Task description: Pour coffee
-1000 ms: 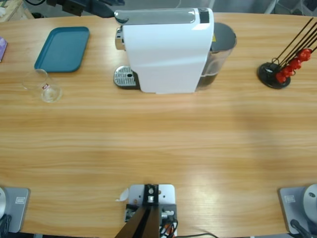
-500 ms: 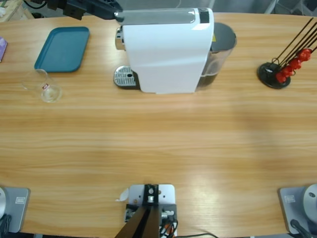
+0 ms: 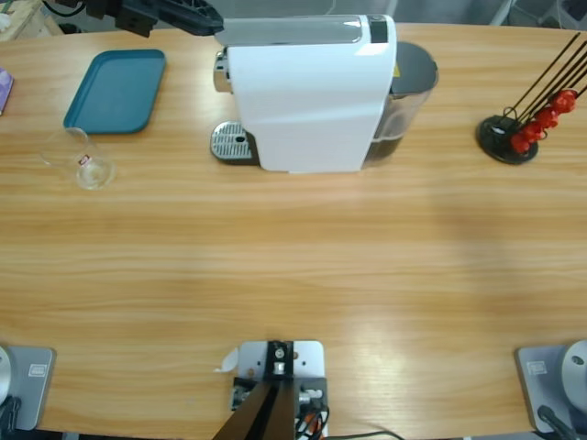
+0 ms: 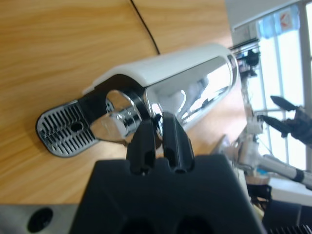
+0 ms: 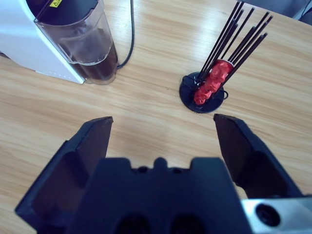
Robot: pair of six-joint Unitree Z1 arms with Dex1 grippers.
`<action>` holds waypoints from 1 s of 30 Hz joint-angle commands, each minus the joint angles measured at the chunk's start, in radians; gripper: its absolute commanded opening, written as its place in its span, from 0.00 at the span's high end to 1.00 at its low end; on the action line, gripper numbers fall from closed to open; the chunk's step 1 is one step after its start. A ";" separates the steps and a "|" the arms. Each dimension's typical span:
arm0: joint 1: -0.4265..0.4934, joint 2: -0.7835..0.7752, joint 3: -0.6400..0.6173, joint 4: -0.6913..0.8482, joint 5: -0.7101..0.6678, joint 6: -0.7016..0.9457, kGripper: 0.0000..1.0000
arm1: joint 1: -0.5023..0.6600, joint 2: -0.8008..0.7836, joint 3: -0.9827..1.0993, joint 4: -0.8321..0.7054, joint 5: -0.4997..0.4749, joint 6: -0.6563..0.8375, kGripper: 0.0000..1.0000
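While we look down on the wooden counter (image 3: 293, 266), a white coffee machine (image 3: 307, 92) stands toward twelve o'clock, its silver drip grille (image 3: 232, 142) jutting out at its nine o'clock side and a dark-lidded clear water tank (image 3: 404, 96) at its three o'clock side. At about ten o'clock from the middle of the counter lies a teal tray (image 3: 115, 89), and just below it stands a clear glass (image 3: 81, 159) that looks empty; we see no coffee in it, nor anywhere else in these views. Out at two o'clock, near the edge, is a black wire stand holding red capsules (image 3: 527, 124). A black gripper shows at the top edge, around eleven o'clock, just beside the machine's chrome front. From the left wrist, we see the left gripper (image 4: 158, 139) with its jaws closed on the front lip of the machine's chrome lid, above the grille. From the right wrist, we see the right gripper (image 5: 161, 131) with its jaws spread wide apart and empty, hanging over bare counter, with the water tank at its eleven o'clock and the capsule stand at its one o'clock.
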 commanded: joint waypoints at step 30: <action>-0.222 -0.537 0.337 0.123 0.487 0.646 0.00 | -0.130 0.308 0.020 -0.221 -0.149 0.120 0.16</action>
